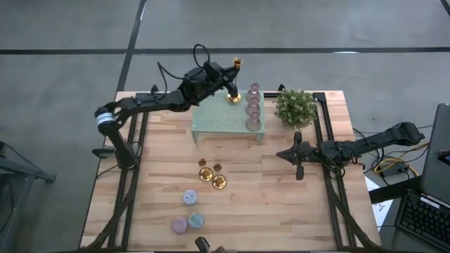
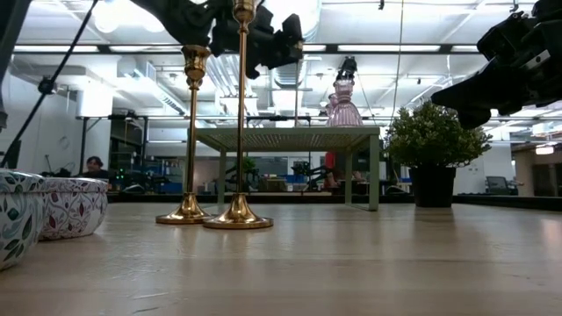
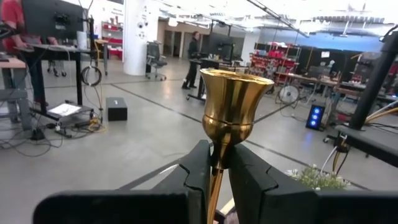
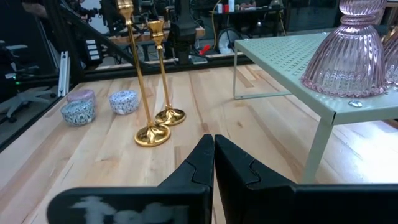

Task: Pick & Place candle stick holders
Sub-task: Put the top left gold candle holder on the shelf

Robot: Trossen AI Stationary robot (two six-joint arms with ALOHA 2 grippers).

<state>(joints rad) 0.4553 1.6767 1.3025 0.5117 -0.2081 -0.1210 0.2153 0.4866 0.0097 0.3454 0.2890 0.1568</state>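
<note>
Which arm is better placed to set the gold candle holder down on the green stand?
Left: the left gripper is shut on the gold metal candle holder above the mint-green perforated stand. The right gripper waits apart.

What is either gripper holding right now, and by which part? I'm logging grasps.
The left gripper clamps a gold candlestick holder by its thin stem, just under the cup. The right gripper is shut on nothing.

Count, high view.
- Tall shiny gold metal candle stick holders [image 1: 219,182]: 3. Two stand on the wooden counter [image 1: 281,204], one is up at the stand.
- Pinkish clear ribbed glass holders [image 1: 253,111]: 3 as far as can be made out, in one row on the stand.
- Squat round pastel holders [image 1: 190,197]: 3, on the counter.
- Mint-green perforated metal stand [image 1: 218,119]: 1.
- Small bushy green potted plant [image 1: 295,107]: 1.

Holders in all: 9.
</note>
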